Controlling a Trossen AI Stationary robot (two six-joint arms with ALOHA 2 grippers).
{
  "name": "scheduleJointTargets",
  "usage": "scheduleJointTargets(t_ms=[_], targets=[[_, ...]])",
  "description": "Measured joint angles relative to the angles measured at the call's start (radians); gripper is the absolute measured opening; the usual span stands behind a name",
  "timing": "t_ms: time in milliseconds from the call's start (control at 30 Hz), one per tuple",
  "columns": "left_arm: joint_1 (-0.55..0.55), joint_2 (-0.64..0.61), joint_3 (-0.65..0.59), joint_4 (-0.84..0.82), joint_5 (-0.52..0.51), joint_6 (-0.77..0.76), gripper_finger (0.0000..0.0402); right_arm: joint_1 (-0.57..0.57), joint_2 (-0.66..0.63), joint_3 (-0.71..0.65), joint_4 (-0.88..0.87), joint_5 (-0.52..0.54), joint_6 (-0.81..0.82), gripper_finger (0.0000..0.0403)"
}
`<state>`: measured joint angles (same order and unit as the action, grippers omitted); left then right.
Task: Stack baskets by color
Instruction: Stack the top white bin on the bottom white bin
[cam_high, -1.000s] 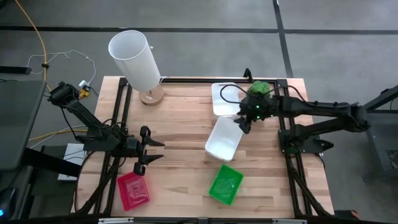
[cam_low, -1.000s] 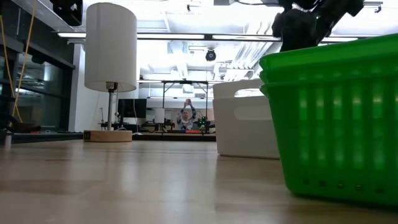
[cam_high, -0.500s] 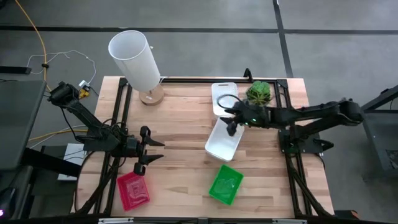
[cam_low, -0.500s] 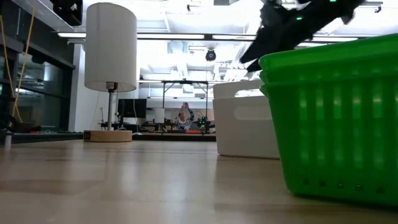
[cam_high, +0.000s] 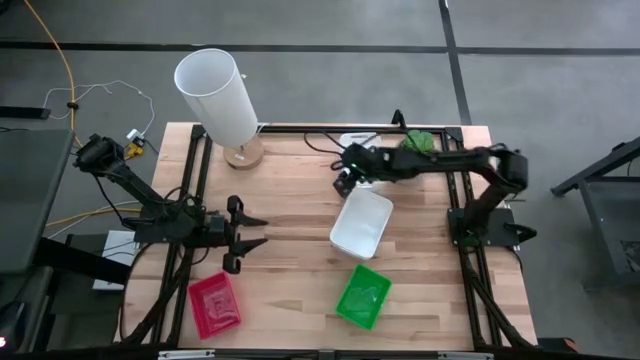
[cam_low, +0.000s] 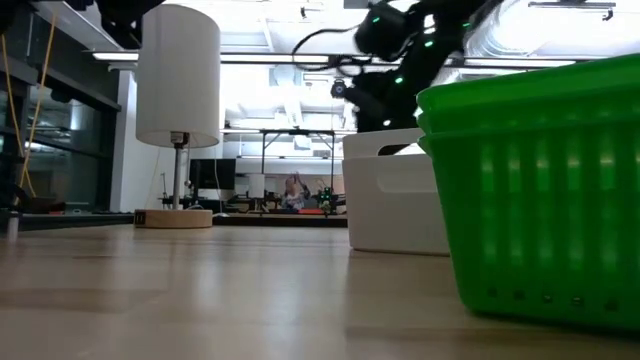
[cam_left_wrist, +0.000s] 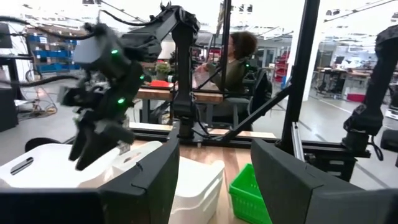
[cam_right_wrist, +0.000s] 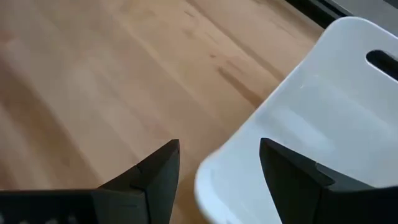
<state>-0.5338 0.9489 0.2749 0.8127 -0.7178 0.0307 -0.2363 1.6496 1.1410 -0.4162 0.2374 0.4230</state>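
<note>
A white basket (cam_high: 362, 224) rests on its base mid-table. A second white basket (cam_high: 362, 138) at the far edge is mostly hidden under my right arm. The green baskets (cam_high: 362, 296) sit nested near the front, and the red baskets (cam_high: 214, 305) are nested at the front left. My right gripper (cam_high: 346, 180) hangs open just above the far white basket's near left corner (cam_right_wrist: 214, 177), which lies under the gap between its fingers (cam_right_wrist: 158, 171). My left gripper (cam_high: 246, 236) stands open and level at the left, beyond the red baskets, with nothing between its fingers.
A tall white cylinder on a round wooden foot (cam_high: 216, 95) stands at the far left. A small potted green plant (cam_high: 420, 140) sits at the far right corner. Bare wood lies between the two grippers. A person (cam_left_wrist: 235, 59) sits beyond the table.
My right gripper has swung toward the table's left edge and sunk a little, its arm stretching out over the far white basket, and it has tipped further down. It has gone from the middle white basket's far right corner to the far white basket's near left corner. The baskets have stayed put.
</note>
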Motion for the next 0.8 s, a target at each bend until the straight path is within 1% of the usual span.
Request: scheduleJointTargets(t_ms=[233, 433, 600, 800], targets=[[0.017, 0.0, 0.0, 0.0, 0.0, 0.0, 0.0188, -0.051, 0.18, 0.197, -0.124, 0.022, 0.049, 0.0209], [0.017, 0.0, 0.0, -0.001, 0.0, -0.001, 0.0188, -0.071, 0.304, 0.316, -0.243, 0.065, 0.113, 0.0209], [0.017, 0.0, 0.0, -0.001, 0.0, -0.002, 0.0188, -0.087, 0.353, 0.345, -0.263, 0.09, 0.178, 0.0209], [0.016, 0.0, 0.0, -0.002, 0.0, -0.005, 0.0188, -0.113, 0.38, 0.345, -0.26, 0.051, 0.212, 0.0202]])
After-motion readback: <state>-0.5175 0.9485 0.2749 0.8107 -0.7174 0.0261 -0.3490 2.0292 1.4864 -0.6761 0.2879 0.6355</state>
